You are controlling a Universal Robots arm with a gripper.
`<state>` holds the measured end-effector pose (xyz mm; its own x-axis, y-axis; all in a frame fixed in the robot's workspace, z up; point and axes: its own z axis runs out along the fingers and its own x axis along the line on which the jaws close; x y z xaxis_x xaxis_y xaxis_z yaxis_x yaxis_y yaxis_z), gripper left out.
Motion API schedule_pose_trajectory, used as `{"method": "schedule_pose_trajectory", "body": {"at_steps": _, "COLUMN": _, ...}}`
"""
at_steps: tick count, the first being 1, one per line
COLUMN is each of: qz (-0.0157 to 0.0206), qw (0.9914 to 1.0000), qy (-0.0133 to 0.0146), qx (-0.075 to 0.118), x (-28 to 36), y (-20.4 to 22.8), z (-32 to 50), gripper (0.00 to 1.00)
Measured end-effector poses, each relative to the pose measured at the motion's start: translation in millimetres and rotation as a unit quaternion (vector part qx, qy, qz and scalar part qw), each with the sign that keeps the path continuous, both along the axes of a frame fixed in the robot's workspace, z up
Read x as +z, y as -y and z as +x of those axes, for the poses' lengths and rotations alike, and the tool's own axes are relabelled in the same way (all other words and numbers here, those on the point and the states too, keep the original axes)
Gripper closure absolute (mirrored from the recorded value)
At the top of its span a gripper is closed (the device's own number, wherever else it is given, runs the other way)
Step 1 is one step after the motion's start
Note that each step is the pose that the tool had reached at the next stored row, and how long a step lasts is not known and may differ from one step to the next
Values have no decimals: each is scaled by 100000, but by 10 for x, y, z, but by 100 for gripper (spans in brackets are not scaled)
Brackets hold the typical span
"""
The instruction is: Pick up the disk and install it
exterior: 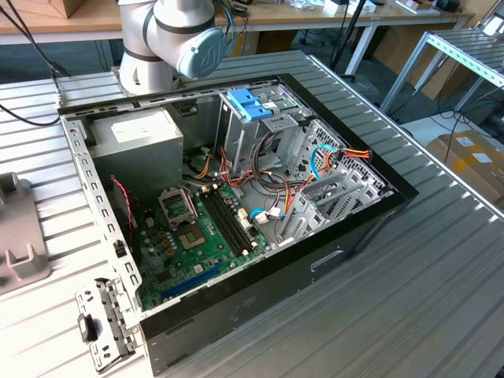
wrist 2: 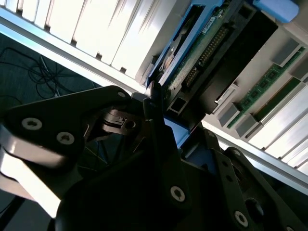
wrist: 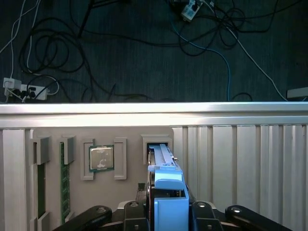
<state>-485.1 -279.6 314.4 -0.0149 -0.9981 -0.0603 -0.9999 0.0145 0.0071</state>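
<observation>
Tool (wrist: 168, 209) grips the disk (wrist: 162, 161), its far end at the tray's (wrist: 130, 135) slot.

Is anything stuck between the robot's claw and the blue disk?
No, nothing visible is in the way. In the first wrist view the gripper sits right around the disk, which stands on edge in a slot of the grey tray.

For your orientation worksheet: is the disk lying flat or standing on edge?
On edge: in the first wrist view the disk presents its narrow blue-framed edge.
</observation>
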Motion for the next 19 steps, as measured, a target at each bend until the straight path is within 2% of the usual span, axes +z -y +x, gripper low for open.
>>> {"method": "schedule_pose_trajectory", "body": {"at_steps": 19, "qz": -1, "qw": 100000, "qy": 1, "qx": 1, "x": 139, "y": 0, "z": 0, "gripper": 63}}
